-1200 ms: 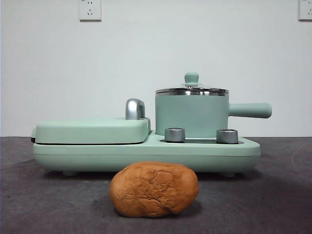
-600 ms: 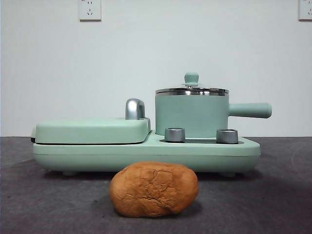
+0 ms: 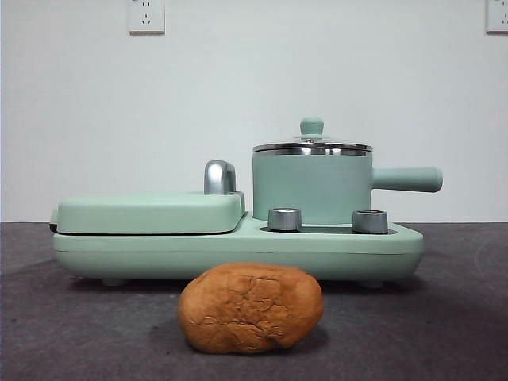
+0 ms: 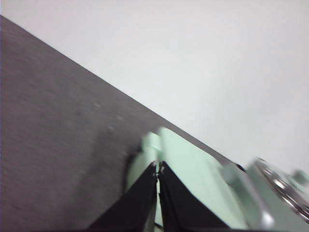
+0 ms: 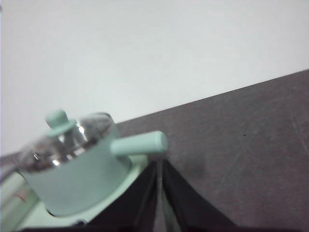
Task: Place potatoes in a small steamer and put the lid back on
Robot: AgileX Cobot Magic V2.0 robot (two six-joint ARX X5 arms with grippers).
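Lying on the worktop (image 3: 444,333) before the lidded steamer (image 3: 311,189), the potato (image 3: 250,308) is awaiting both closed pincers (image 4: 158,169) (image 5: 159,166); lifting the lid (image 3: 312,147) by its knob, straight upward, is advisable first.

Large oval orange-brown potato (image 3: 250,308): hides the middle of the mint-green cooker base's (image 3: 238,252) front.
Flat mint-green griddle cover (image 3: 149,212): conceals the lower part of the chrome handle (image 3: 220,177).
White wall socket (image 3: 498,16) at 1 o'clock: cropped by the frame edge.
Left wrist view: blurred throughout; round glass lid's steel rim (image 4: 285,191) cropped at 4 o'clock.
Right wrist view: soft focus; mint-green cylindrical pot (image 5: 79,179) left of black jaws.
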